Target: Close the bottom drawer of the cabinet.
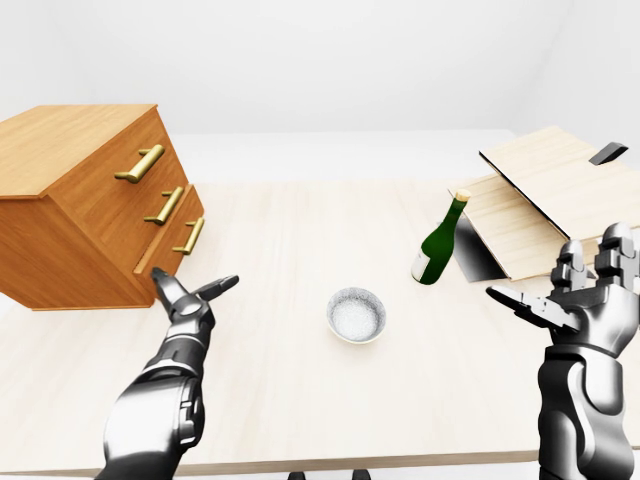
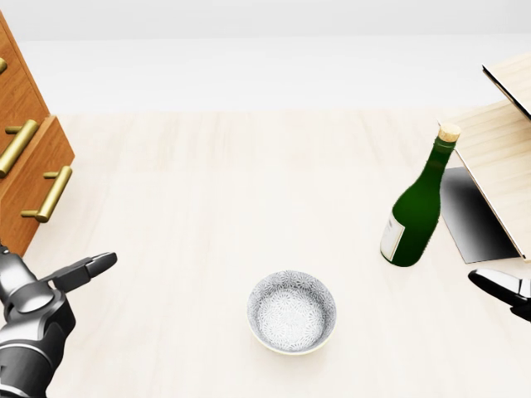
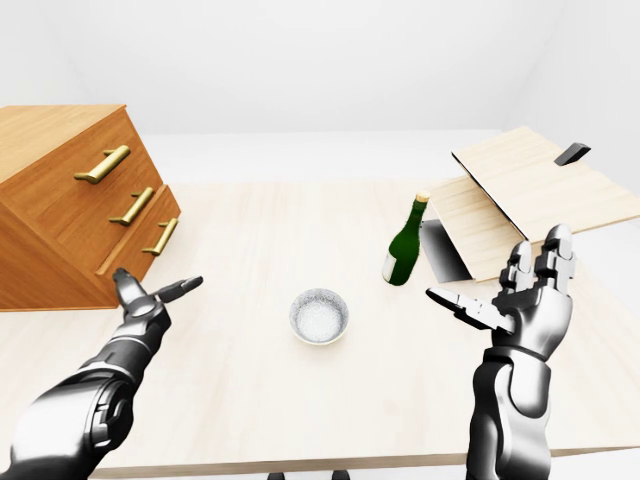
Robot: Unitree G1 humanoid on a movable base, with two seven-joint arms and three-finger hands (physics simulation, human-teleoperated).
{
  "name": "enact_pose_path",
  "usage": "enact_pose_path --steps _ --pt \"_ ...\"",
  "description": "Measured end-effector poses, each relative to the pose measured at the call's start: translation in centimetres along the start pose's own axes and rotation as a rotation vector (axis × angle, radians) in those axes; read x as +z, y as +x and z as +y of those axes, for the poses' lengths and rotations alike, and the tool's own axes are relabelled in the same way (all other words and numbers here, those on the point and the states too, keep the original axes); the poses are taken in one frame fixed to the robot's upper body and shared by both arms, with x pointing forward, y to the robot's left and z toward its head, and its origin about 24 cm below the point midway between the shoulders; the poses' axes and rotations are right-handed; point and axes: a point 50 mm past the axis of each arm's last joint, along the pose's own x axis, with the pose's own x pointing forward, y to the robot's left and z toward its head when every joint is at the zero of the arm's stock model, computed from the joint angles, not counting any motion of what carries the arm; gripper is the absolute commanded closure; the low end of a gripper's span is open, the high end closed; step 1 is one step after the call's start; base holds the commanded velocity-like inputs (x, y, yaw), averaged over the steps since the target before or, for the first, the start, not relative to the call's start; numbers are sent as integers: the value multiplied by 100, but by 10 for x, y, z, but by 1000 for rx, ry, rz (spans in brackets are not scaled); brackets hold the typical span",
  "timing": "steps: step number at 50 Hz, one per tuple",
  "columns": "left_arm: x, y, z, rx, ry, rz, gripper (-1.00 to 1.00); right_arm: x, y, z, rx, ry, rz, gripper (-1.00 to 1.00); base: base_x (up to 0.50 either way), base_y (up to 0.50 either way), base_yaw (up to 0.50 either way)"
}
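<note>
A wooden cabinet (image 1: pixel 80 190) with three brass-handled drawers stands at the left of the table. Its bottom drawer (image 1: pixel 178 243) sticks out a little from the cabinet face. My left hand (image 1: pixel 190 297) is open, fingers spread, just below and right of the bottom drawer, touching it. My right hand (image 1: pixel 585 290) is open and empty at the right, raised above the table.
A green bottle (image 1: pixel 440 243) stands upright right of centre. A small patterned bowl (image 1: pixel 356 314) lies in the middle of the table (image 1: pixel 290 390). A light wooden box (image 1: pixel 545 200) with an open lid sits at the right, behind my right hand.
</note>
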Motion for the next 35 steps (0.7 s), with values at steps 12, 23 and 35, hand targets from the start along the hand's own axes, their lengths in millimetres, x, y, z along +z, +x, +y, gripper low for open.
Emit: enact_pose_path --steps 12,23,35 --pt "2 5 11 38 2 -10 -100 -1 0 0 0 0 4 -100 0 0 0" --pt "2 7 16 48 14 -14 -100 -1 1 0 0 0 2 -100 0 0 0" --pt "2 7 15 49 25 -14 -100 1 1 0 0 1 -3 -100 0 0 0"
